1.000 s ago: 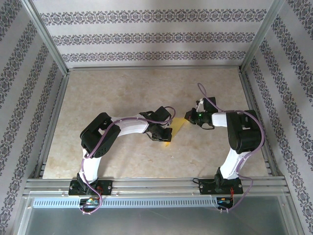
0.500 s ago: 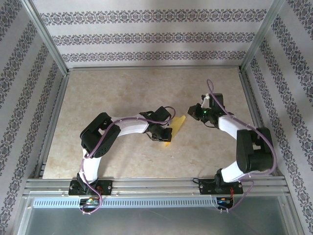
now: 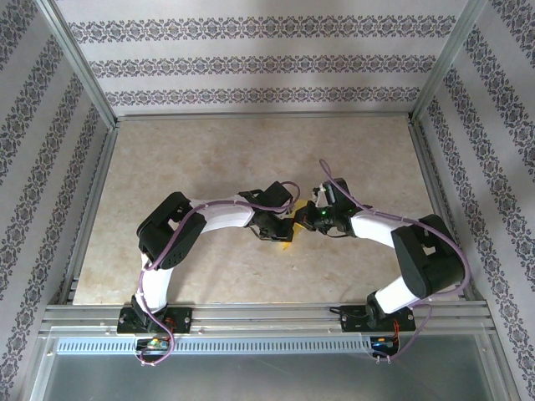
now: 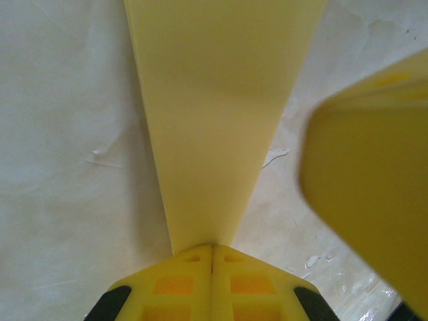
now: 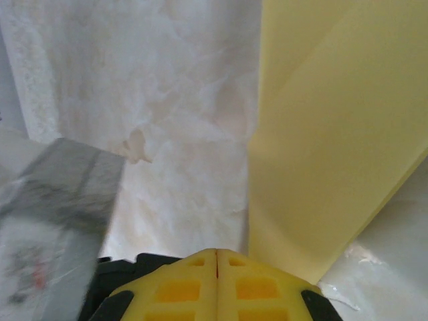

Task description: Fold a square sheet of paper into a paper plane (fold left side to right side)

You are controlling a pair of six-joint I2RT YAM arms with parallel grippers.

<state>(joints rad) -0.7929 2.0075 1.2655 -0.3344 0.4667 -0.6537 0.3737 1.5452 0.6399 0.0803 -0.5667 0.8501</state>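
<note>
Top external view: yellow paper plane [image 3: 287, 243] lies flat at the centre of the worktop [image 3: 209, 159], with the left pincer [image 3: 282, 227] at its 9 o'clock and the right pincer [image 3: 304, 219] at its 3 o'clock. Left wrist view: jaws pressed together at the plane's narrow tip, which widens toward 12 o'clock. Right wrist view: jaws likewise closed, plane at 1 o'clock.

You've got the paper plane [image 4: 214, 120] ahead of the left gripper [image 4: 212, 251] fingers [image 4: 180, 281]: thin matt yellow paper, smooth, sharp-edged. Those fingers are moulded yellow plastic, satin finish, with recessed pockets and black corners. The table [image 4: 60, 134] under the fingers looks like pale marbled stone-print, smooth with a faint sheen and flaky scuffs either side of them.
</note>
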